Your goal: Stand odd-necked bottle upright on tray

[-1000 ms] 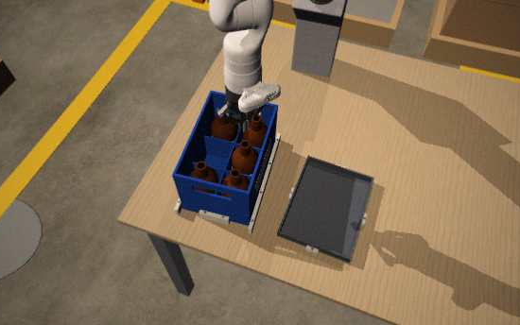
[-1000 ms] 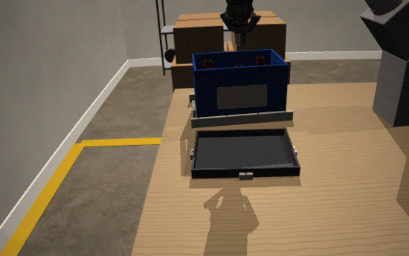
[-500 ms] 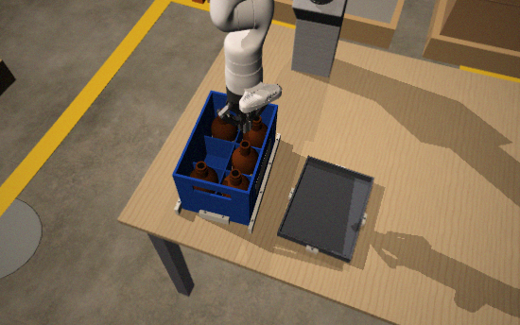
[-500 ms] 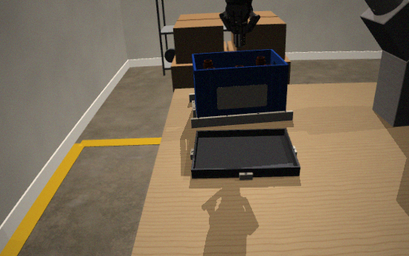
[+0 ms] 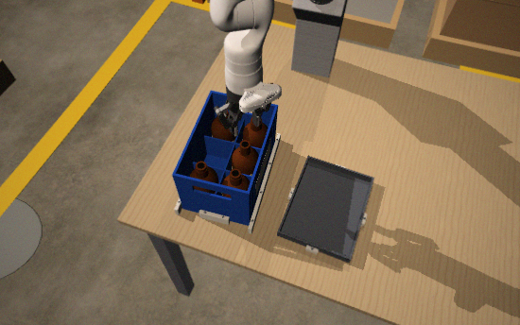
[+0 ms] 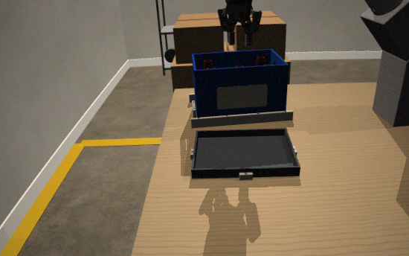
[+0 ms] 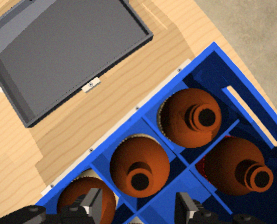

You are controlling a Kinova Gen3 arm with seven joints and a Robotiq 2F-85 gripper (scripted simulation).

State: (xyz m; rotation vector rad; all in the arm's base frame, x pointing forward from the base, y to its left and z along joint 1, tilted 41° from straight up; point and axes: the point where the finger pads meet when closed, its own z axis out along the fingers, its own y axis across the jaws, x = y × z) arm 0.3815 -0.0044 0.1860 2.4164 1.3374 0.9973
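Observation:
A blue crate (image 5: 208, 200) (image 6: 204, 89) (image 7: 209, 56) holds five brown bottles standing in its cells. In the top view they are a back-left bottle (image 5: 219, 128), a back-right bottle (image 5: 255, 135), a middle-right bottle (image 5: 245, 157), a front-left bottle (image 5: 203, 173) and a front-right bottle (image 5: 235, 180). Their necks look much alike from here. My gripper (image 5: 231, 120) (image 6: 239, 36) (image 7: 138, 204) is open and empty. It hangs just above the crate's far end, over the back bottles. The dark tray (image 5: 321, 208) (image 6: 242, 150) (image 7: 62, 36) lies empty beside the crate.
The crate and tray rest on a wooden table (image 5: 421, 156) with small grey stops around them. A grey pillar (image 5: 314, 38) (image 6: 401, 74) stands at the table's far side. Cardboard boxes (image 6: 197, 37) stand behind the table.

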